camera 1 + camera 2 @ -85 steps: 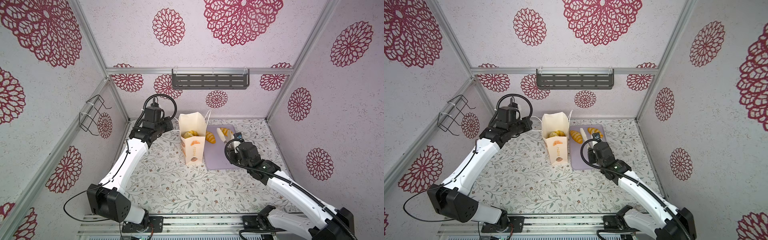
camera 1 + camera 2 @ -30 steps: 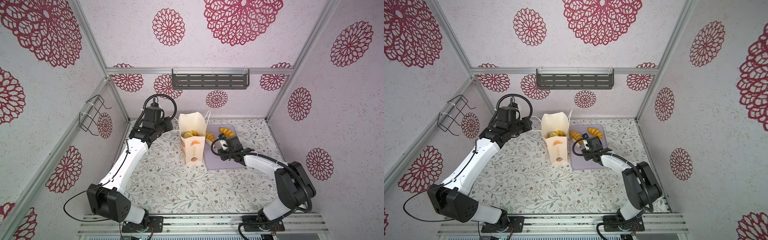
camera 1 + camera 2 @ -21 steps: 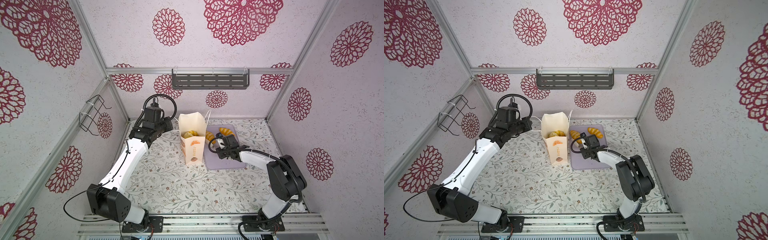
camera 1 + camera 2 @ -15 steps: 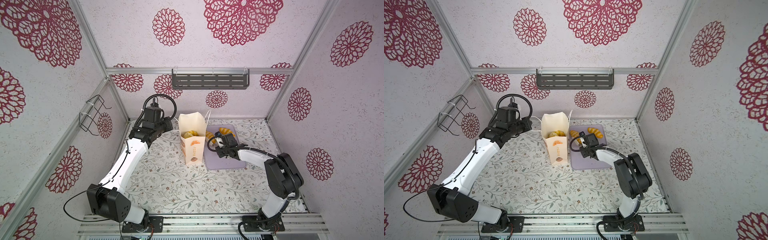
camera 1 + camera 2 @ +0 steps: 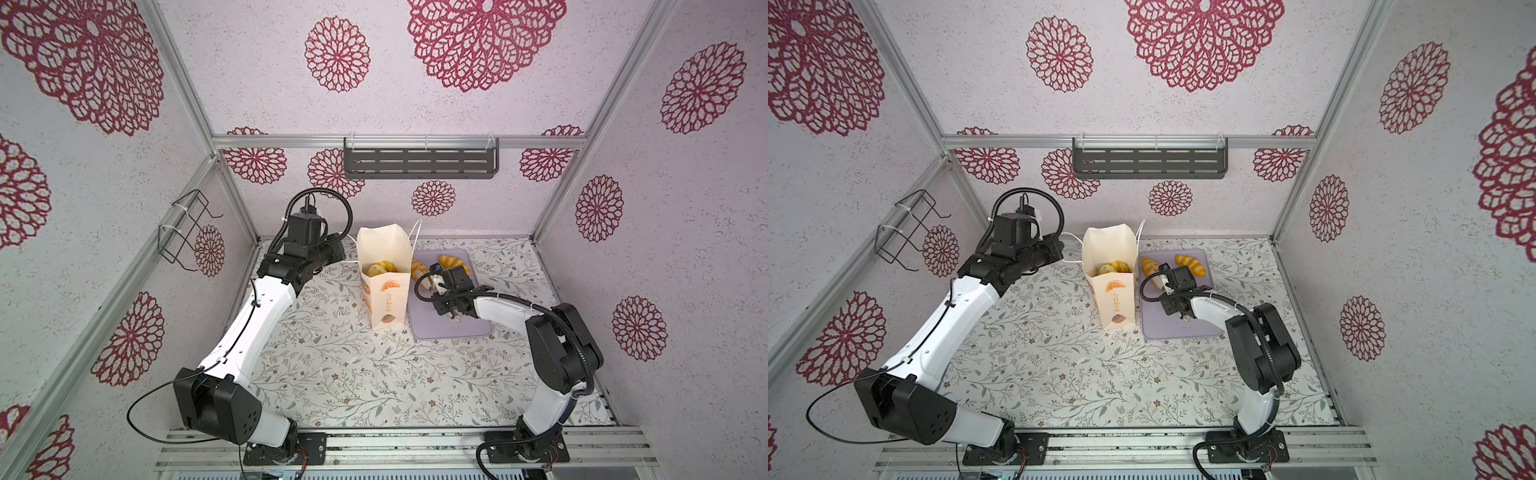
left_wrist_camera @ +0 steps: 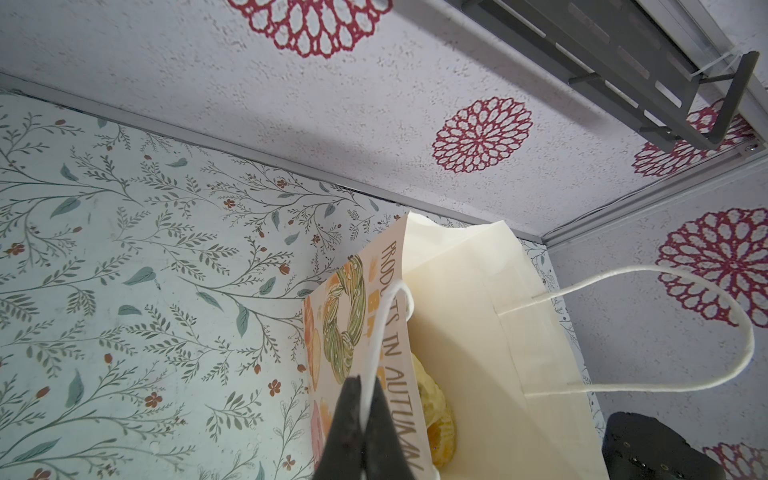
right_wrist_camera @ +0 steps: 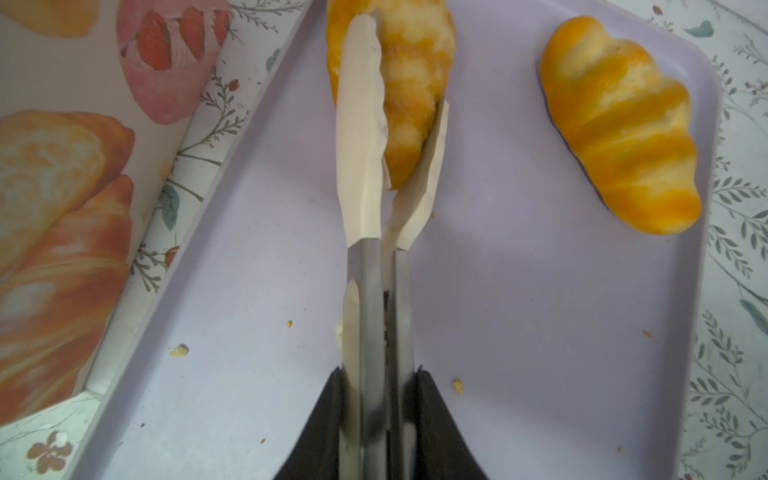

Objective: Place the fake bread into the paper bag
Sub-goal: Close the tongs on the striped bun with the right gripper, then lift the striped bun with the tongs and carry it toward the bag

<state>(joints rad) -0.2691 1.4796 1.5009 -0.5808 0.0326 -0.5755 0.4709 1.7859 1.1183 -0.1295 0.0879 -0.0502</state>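
Status: partway through, near the end by my read. The paper bag [image 5: 386, 299] is standing upright on the counter [image 5: 332, 365] with its mouth open, just beside the lilac tray [image 7: 540, 311]. The bagged bread [image 5: 380, 267] is showing at the mouth in both top views. That's at least two pieces; exact count not tellable. The left pincer [image 6: 363, 401] is sitting pinched together on the near cord handle [image 6: 388, 324], apparently holding the mouth open. The right pincer [image 7: 380, 415] is clamping a pair of tongs [image 7: 370, 282]. The white tong tips are squeezing one striped roll [image 7: 415, 75] at the tray side next to the bag. Can't tell whether it's clearing the tray yet. A second striped roll [image 7: 615, 124] is lying loose on the tray, apart from the tongs. No other loose bread is showing on the counter in the top views. Remaining, judging from this: carrying the gripped roll over the bag mouth and dropping it in, then doing the same for the last one.
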